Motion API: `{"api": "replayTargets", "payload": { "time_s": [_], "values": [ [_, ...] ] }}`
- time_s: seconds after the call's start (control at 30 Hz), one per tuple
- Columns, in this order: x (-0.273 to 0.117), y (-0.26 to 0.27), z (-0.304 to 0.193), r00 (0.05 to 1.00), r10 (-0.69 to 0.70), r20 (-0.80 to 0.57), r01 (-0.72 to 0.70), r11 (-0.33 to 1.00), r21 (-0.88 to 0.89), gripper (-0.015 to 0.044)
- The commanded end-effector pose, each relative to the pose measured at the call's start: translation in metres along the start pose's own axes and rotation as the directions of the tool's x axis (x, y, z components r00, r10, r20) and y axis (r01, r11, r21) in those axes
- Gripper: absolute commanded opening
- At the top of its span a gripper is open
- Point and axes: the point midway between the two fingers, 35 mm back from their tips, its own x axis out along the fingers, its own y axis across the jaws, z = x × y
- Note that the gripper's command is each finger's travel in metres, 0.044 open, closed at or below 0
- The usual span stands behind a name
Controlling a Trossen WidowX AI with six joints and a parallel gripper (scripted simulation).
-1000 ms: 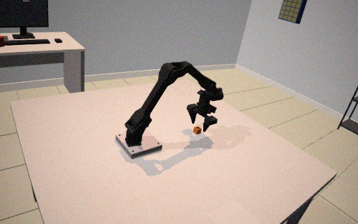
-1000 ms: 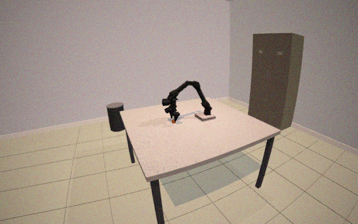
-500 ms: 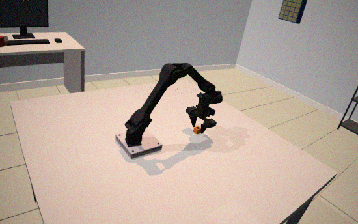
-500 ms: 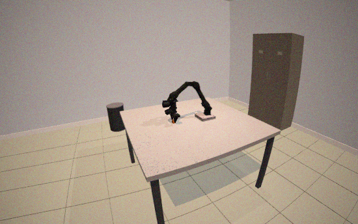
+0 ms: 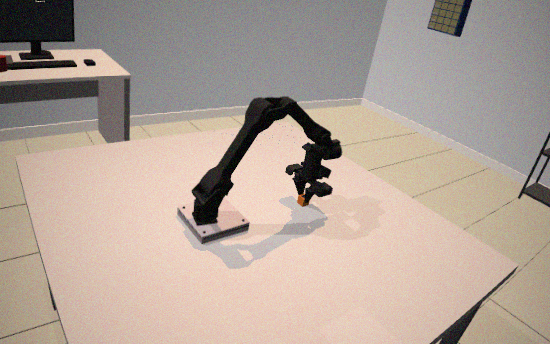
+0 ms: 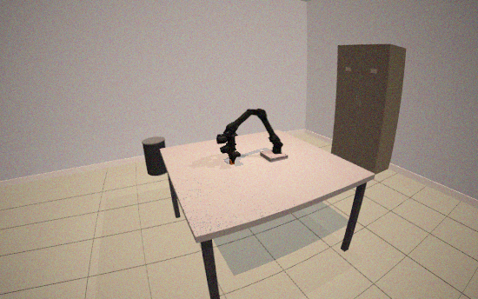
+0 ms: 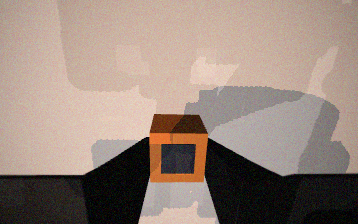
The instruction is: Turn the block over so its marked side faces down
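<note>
Orange block (image 5: 302, 200) (image 6: 230, 162) (image 7: 155, 177), dark square marking (image 7: 178, 159).

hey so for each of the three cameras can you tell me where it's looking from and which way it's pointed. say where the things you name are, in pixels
Top: raised beside the table (image 5: 120, 290), looking down across it to the desk (image 5: 113, 76); the whole arm (image 5: 240, 145) (image 6: 269, 126) shows.
Exterior: farther off and above table height, facing the table (image 6: 274, 191) and cabinet (image 6: 361, 104); whole arm, small.
Wrist: on the arm, looking past the end effector (image 5: 302, 199) (image 6: 232, 161) (image 7: 178, 157) at the block (image 5: 302, 200) (image 7: 178, 178); only its fingers show.
Shared: top and exterior both show arm and table.
</note>
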Motion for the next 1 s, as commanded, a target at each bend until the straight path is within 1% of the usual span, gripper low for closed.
{"api": "replayTargets", "payload": {
  "time_s": [0.0,0.13,0.17,0.3,0.37,0.57,0.97],
  "values": [
    [0.001,0.000,0.000,1.000,0.002,-0.001,-0.002,1.000,-0.002,0.0052],
    [0.001,0.000,0.000,1.000,0.002,-0.001,-0.002,1.000,-0.002,0.0025],
    [0.000,0.000,0.000,1.000,0.002,-0.001,-0.002,1.000,-0.002,0.0000],
    [-0.024,0.000,0.000,1.000,0.002,-0.001,-0.002,1.000,-0.002,0.0000],
    [-0.029,0.000,0.000,1.000,0.002,-0.001,-0.002,1.000,-0.002,0.0000],
    [-0.028,0.000,0.000,1.000,0.002,0.009,-0.002,1.000,-0.002,0.0000],
    [-0.021,0.000,0.003,0.984,0.002,0.177,-0.003,1.000,0.001,0.0000]
  ]
}}
